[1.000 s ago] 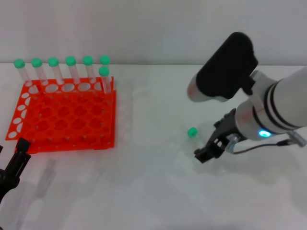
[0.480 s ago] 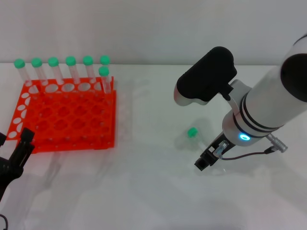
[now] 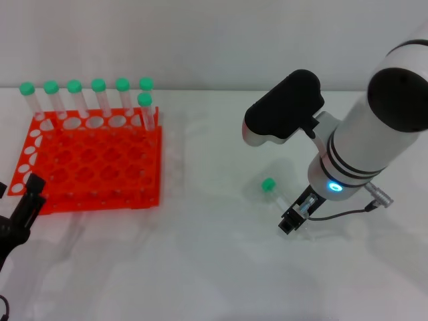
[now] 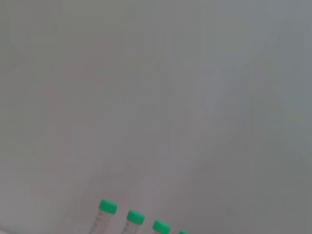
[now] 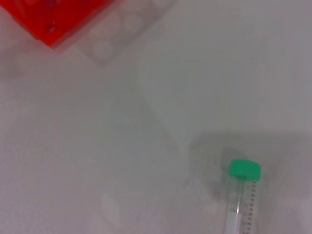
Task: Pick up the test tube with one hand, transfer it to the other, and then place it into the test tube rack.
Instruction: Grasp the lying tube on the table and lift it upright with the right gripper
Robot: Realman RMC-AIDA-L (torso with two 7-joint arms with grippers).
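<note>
The test tube lies on the white table, its green cap (image 3: 268,184) toward the rack and its clear body running under my right gripper (image 3: 296,214). The right gripper is low over the tube's middle, with its fingers apart and nothing held. In the right wrist view the tube (image 5: 242,195) lies flat, cap (image 5: 245,169) away from the camera. The orange-red test tube rack (image 3: 93,164) sits at the far left; its corner shows in the right wrist view (image 5: 53,19). My left gripper (image 3: 25,204) is open and empty near the rack's front left corner.
Several green-capped tubes (image 3: 98,93) stand in the rack's back row, with one more (image 3: 145,107) just in front at its right end. Their caps (image 4: 107,206) show in the left wrist view. Bare white table lies between the rack and the lying tube.
My right arm has swung in and lowered, bringing its gripper down over the lying tube's body. The left gripper has shifted slightly. The tube has not moved.
</note>
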